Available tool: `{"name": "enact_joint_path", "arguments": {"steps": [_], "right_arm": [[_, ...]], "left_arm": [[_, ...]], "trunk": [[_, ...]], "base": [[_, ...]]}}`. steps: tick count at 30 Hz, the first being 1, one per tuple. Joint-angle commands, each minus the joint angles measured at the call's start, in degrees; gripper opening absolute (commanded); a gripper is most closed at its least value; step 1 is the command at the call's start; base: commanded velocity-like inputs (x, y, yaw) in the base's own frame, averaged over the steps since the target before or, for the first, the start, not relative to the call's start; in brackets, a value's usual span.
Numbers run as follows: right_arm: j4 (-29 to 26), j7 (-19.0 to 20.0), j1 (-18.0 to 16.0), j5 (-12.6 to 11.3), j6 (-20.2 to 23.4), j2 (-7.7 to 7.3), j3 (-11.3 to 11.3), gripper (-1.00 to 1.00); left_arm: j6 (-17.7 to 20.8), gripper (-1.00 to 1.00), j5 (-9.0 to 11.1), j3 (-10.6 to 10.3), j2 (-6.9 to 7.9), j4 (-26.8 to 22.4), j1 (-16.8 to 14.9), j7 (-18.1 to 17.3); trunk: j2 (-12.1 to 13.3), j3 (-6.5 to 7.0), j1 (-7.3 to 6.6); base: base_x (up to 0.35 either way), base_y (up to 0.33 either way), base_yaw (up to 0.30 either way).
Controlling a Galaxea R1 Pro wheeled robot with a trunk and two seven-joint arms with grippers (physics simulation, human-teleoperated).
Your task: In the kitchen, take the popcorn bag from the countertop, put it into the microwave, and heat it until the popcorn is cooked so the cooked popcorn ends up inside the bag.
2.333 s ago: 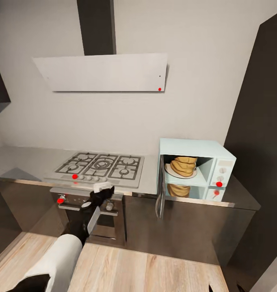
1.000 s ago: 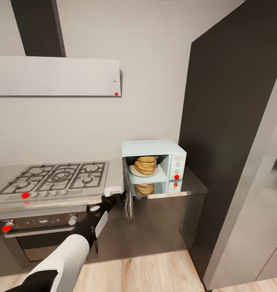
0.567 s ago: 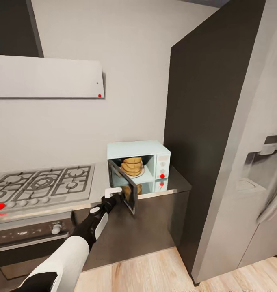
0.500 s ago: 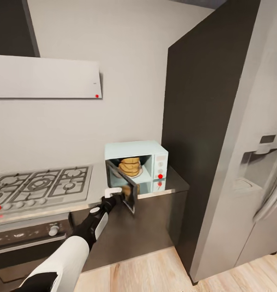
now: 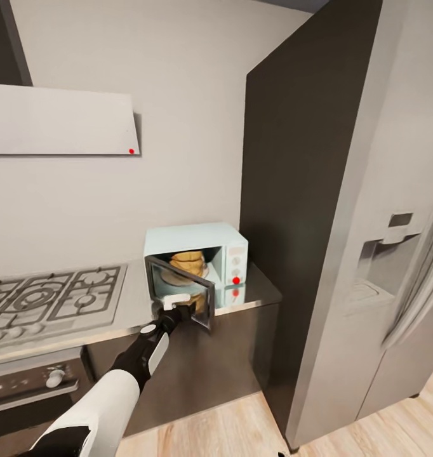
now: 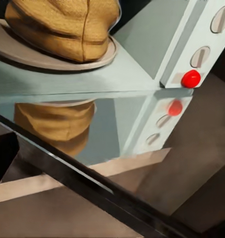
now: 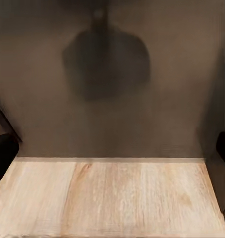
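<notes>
Sitting in microwave (image 5: 197,238), popcorn bag (image 5: 187,261) beyond left pincer (image 5: 176,303)

- Tan crumpled paper popcorn bag (image 5: 186,261) sits on round plate (image 6: 23,52) in pale-blue box microwave (image 5: 197,238).
- Microwave on grey steel countertop (image 5: 258,293), betw. steel gas hob (image 5: 51,301) at left & tall dark cabinet (image 5: 293,209) at right.
- Left gripper (image 5: 176,303) in front of microwave's half-open glass door (image 5: 181,295).

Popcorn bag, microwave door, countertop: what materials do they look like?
Popcorn bag: tan crumpled paper by the look, matte, with ringed folds.
Microwave door: dark glass, probably; glossy, and see-through to the bag.
Countertop: brushed steel, it seems; grey, and mirrors the red light and the bag.
</notes>
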Motion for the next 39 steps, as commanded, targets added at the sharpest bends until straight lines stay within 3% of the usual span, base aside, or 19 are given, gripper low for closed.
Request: {"name": "enact_joint_path", "arguments": {"steps": [1,4,21,39], "right_arm": [[0.62,-0.84,-0.18,0.08,-0.07,0.18,1.91,1.0],[1.32,-2.58,-0.28,0.09,-0.06,0.26,4.06,1.0],[4.96,-2.94,-1.32,0.09,-0.35,0.25,6.28,1.0],[9.99,-3.12,-1.85,-0.22,-0.66,-0.27,5.78,1.0]], "left_arm": [[0.12,1.0,0.02,0.52,-0.07,0.03,-0.06,-0.44],[0.43,1.0,0.02,0.58,-0.07,0.03,-0.11,-0.41],[0.47,1.0,0.05,0.73,-0.07,0.03,-0.01,-0.41],[-0.26,1.0,0.07,0.65,-0.07,0.03,0.11,-0.48]], "trunk": [[-0.08,-0.09,0.05],[-0.08,-0.09,0.05],[-0.08,-0.09,0.05],[-0.08,-0.09,0.05]], "base": [[0.312,-0.13,0.0],[0.331,-0.095,0.0],[0.231,-0.019,0.0],[0.11,-0.038,0.0]]}}
